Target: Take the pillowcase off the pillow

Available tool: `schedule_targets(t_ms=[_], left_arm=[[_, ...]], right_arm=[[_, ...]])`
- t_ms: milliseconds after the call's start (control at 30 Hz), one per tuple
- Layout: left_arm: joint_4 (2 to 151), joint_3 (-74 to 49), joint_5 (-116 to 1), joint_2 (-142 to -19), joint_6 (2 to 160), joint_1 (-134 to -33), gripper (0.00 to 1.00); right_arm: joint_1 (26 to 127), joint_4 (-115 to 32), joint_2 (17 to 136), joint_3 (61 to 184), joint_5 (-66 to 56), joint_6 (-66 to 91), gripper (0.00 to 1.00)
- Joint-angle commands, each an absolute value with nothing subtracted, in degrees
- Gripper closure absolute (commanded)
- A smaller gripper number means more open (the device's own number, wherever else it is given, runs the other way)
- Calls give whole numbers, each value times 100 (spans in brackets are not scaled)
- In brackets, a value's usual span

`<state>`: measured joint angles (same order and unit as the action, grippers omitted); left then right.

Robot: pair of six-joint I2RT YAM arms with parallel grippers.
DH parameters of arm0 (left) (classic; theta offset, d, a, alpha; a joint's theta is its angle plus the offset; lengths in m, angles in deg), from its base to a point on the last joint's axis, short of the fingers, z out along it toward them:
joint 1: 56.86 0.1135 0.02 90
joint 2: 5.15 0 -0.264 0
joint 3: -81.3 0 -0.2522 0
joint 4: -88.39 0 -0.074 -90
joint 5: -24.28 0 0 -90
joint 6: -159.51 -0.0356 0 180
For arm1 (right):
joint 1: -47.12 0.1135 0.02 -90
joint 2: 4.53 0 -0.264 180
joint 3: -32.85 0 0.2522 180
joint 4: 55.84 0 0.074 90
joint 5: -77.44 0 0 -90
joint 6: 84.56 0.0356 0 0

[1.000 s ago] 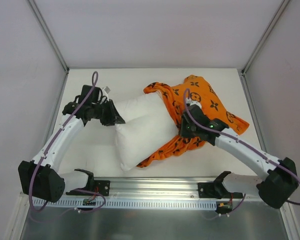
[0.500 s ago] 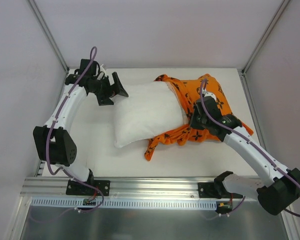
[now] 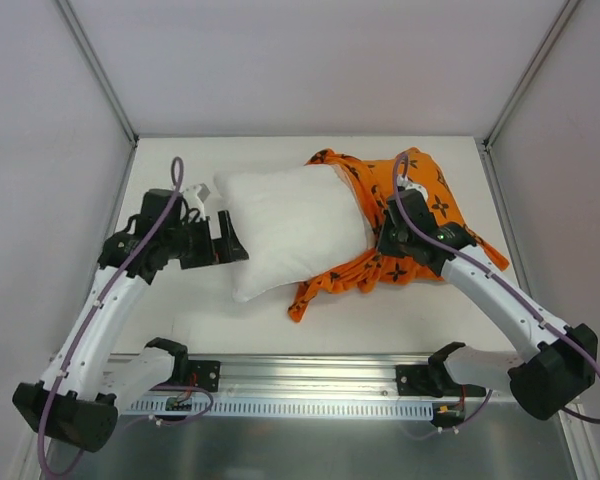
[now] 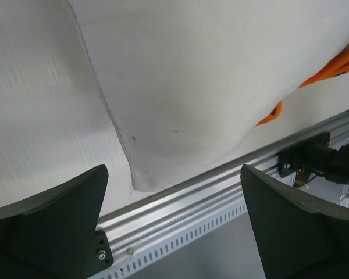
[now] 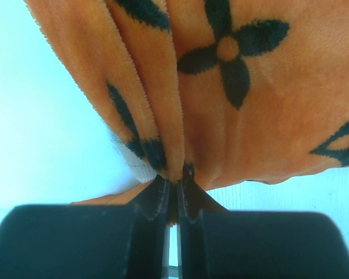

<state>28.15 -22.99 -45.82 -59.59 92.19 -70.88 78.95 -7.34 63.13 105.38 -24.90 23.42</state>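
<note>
Back from the far-left corner, the left gripper [image 3: 228, 240] had swung nearer and sat just beside the pillow [image 3: 290, 225], jaws wide apart, holding nothing. Farther right, the right gripper [image 3: 383, 240] pinched a fold of the pillowcase [image 3: 425, 200], probably anchoring it, since the pillow's right end remained tucked inside.

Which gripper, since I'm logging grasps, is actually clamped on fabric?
The right gripper: its fingers are shut on a fold of the orange pillowcase. The left gripper is open, holding nothing.
</note>
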Motion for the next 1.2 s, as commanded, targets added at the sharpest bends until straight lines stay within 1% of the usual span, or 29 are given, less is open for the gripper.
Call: schedule_targets(t_ms=[0, 67, 100, 233, 400, 433, 467, 500, 533, 600, 667, 733, 833, 933, 967, 1067, 1167], left_arm=[[3014, -3025, -4666, -6167, 9735, -7478, 1], [3609, -3281, -4272, -6202, 9921, -7645, 1], [3822, -3500, -4209, -6245, 10078, -7707, 1], [4482, -3730, -3875, -6702, 10352, -7892, 1], [5606, -3801, -2760, -7115, 10790, -7980, 2], [5878, -3740, -2436, -7159, 10844, -7980, 26], [5916, -3661, -2381, -7238, 10853, -7980, 52], [5899, -3460, -2363, -7256, 10845, -7971, 80], [5872, -3371, -2206, -7256, 10879, -7814, 100], [5846, -3170, -2047, -7143, 11133, -7507, 100], [5846, -2985, -1950, -6827, 11240, -6945, 100], [5767, -2598, -1862, -6564, 11284, -6428, 100], [5451, -2036, -1642, -6457, 11249, -5943, 100], [5152, -2104, -1221, -6273, 11187, -4898, 100], [5134, -2340, -907, -6246, 11205, -4303, 100], [5090, -2692, -956, -6184, 11292, -4051, 100], [5099, -2773, -1167, -6167, 11310, -4060, 100]], right_arm=[[7876, -842, 6385, 10858, -2416, 2434, 99], [7920, -851, 6411, 10840, -2407, 2460, 99], [7946, -842, 6411, 10831, -2425, 2477, 99], [8078, -816, 6438, 10831, -2504, 2513, 99], [8201, -781, 6552, 10858, -2531, 2601, 99], [8236, -772, 6621, 10884, -2539, 2618, 99], [8254, -728, 6640, 10902, -2548, 2618, 99], [8289, -693, 6683, 10919, -2557, 2601, 99], [8298, -632, 6718, 10989, -2592, 2548, 99], [8298, -377, 6745, 11060, -2810, 2461, 99], [8289, -183, 6684, 11086, -2995, 2276, 99], [8228, 27, 6579, 11078, -3328, 2075, 99], [7982, 290, 6289, 11042, -3707, 1898, 99], [7710, 598, 5903, 10920, -4136, 1669, 99], [7578, 660, 5649, 10780, -4269, 1617, 99], [7227, 801, 5270, 10464, -4420, 1616, 99], [7164, 723, 4953, 10427, -3956, 1634, 99]])
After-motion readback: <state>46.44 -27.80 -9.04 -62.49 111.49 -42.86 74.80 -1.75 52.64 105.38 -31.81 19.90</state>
